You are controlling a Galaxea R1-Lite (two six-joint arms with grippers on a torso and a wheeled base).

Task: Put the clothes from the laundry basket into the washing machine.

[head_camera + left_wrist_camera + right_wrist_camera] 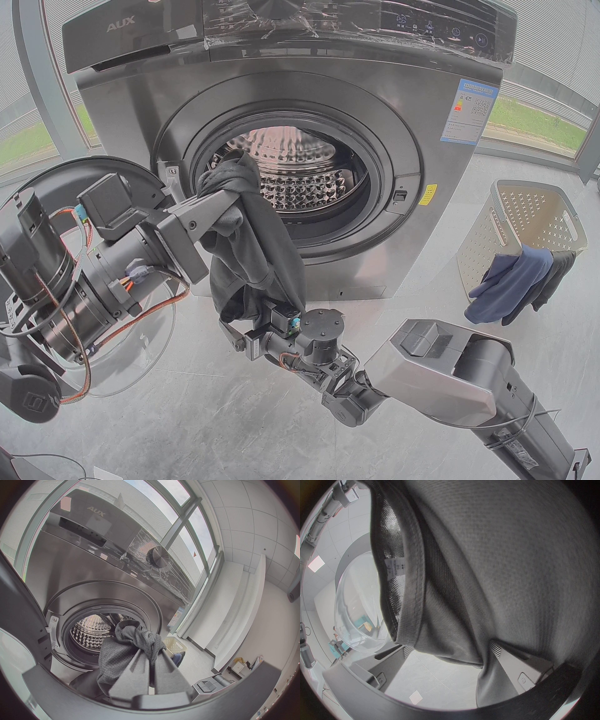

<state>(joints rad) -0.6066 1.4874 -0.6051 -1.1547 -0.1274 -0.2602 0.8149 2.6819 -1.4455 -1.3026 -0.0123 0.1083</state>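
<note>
A dark grey garment (256, 250) hangs in front of the washing machine's open drum (294, 169). My left gripper (231, 201) is shut on its top fold, right at the drum mouth. In the left wrist view the two fingers (140, 673) pinch the bunched cloth (131, 645) before the drum (89, 633). My right gripper (240, 328) sits under the garment's hanging lower end, open. In the right wrist view the cloth (487, 573) drapes over one finger (525, 670); the other finger (378, 667) is bare.
The round machine door (56, 187) stands swung open on the left, behind my left arm. The laundry basket (531, 219) stands upright on the floor at the right, with a blue garment (506, 281) and a dark one (556, 269) spilling over its rim.
</note>
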